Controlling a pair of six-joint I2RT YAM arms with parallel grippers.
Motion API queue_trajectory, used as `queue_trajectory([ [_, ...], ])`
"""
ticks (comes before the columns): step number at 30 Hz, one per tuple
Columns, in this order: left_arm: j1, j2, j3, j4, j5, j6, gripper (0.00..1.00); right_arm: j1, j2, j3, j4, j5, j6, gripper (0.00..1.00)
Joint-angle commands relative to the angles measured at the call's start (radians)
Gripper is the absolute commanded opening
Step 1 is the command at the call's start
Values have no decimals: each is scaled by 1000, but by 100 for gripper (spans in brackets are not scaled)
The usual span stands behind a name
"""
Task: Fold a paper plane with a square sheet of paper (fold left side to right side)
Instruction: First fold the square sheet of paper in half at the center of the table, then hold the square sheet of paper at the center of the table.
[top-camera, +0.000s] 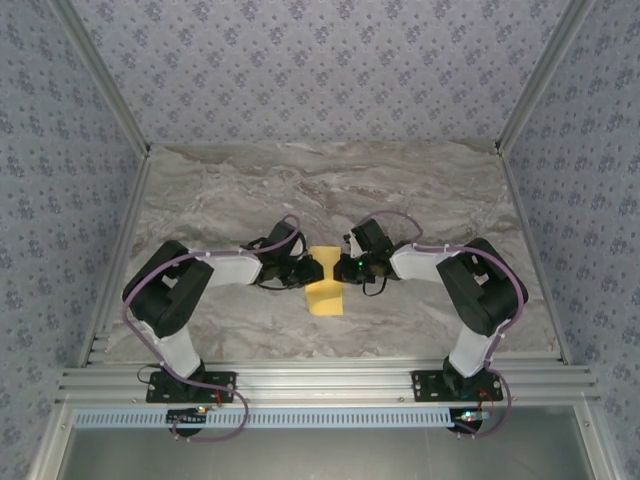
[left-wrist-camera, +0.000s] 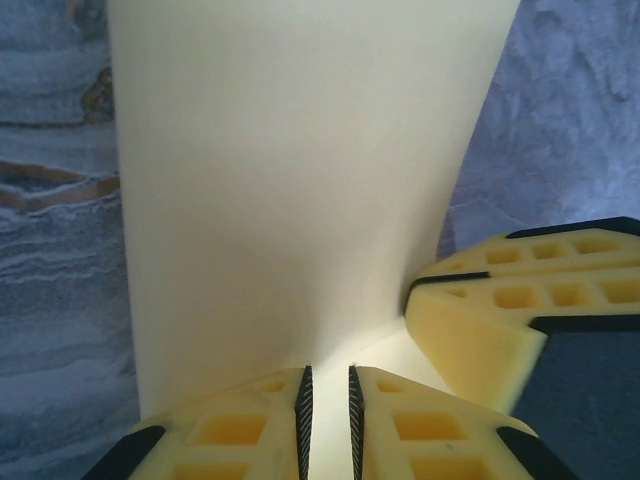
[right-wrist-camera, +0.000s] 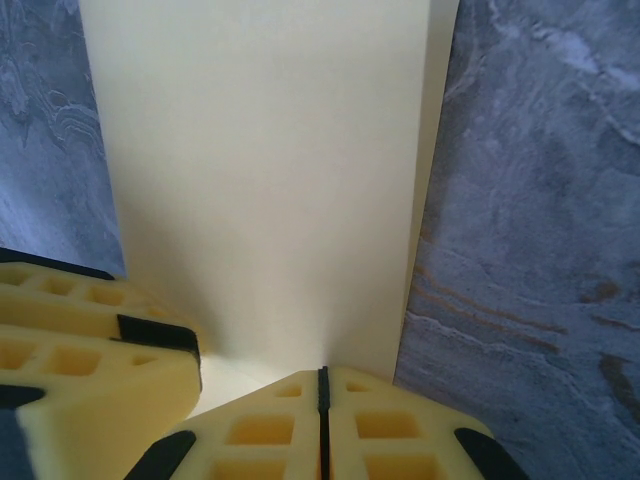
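Sheet: your yellow paper lies mid-surface between both arms, long axis running away from you | left hand nearly closed, not yet pinching its edge | right hand clenched on the opposite edge | both equally near.

The square sheet of paper — pale yellow, folded narrow — lies mid-table, lengthwise.

A lab test cell: marble-patterned table boxed in by floral-papered walls and aluminium framing.
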Motion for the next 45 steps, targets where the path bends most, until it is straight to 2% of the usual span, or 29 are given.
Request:
queue_trajectory([
  [1,-16,6,3,-15,-31,-10,19,3,41,-28,-135,51,-28,9],
  [9,-39,30,-34,-51,-74,-40,17,-17,-33,-1,-80,-39,-69,10],
  [15,-42,32,-38,-77,-97,-40,16,-51,-92,58,-75,-60,-91,10],
  [29,-43,35,-33,-85,-98,-30,16,-43,149,234,-8,-154,-66,9],
  [38,-63,-1,-48,-116,-88,4,16,-44,224,270,-166,-49,-79,9],
  [45,-111,-63,-99,-135,-71,35,16,-53,251,259,-189,-28,-71,9],
])
